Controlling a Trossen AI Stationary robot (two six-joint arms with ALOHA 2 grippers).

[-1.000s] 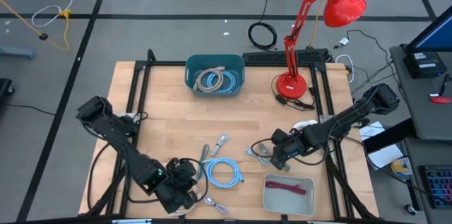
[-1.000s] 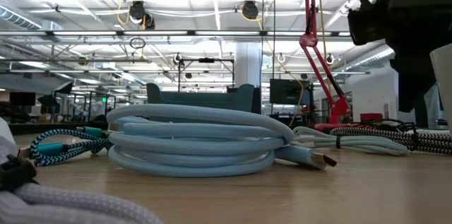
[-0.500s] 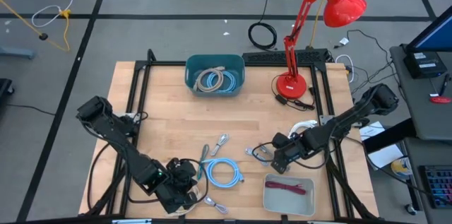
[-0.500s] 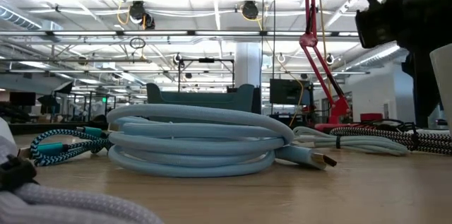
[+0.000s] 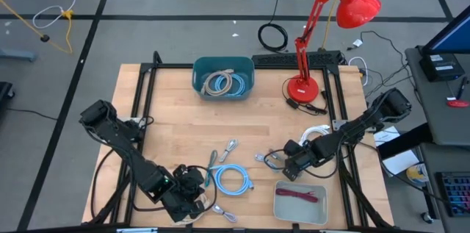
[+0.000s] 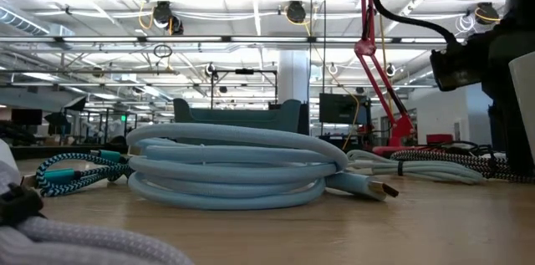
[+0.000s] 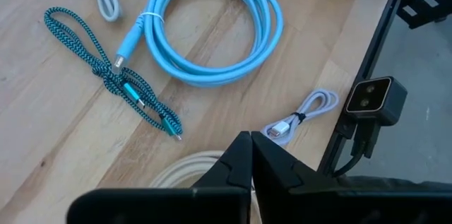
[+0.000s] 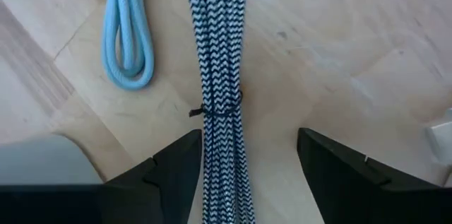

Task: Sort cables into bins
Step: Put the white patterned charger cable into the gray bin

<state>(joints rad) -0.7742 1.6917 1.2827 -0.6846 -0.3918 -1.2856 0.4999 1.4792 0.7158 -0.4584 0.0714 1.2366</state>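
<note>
My right gripper (image 5: 285, 163) (image 8: 248, 133) is open low over a black-and-white braided cable (image 8: 222, 75) (image 5: 270, 158) that lies flat on the table, one finger on each side of it, near its black tie. A short light blue cable (image 8: 127, 33) lies beside it. My left gripper (image 5: 197, 192) (image 7: 251, 139) is shut near the table's near edge, with a pale coil (image 7: 180, 166) on the table below it. The dark teal bin (image 5: 224, 77) holds beige and light blue coils. The pale grey tray (image 5: 299, 202) holds a maroon cable.
On the table lie a light blue coil (image 5: 231, 180) (image 7: 212, 30), a teal braided cable (image 7: 120, 83), a grey cable (image 5: 230, 147) and a small white cable (image 7: 300, 114). A red lamp (image 5: 302, 86) stands at the far right. The tray's corner (image 8: 42, 160) is close to my right gripper.
My right gripper has moved a little toward the table's near edge, along the black-and-white cable. The cables have kept still.
</note>
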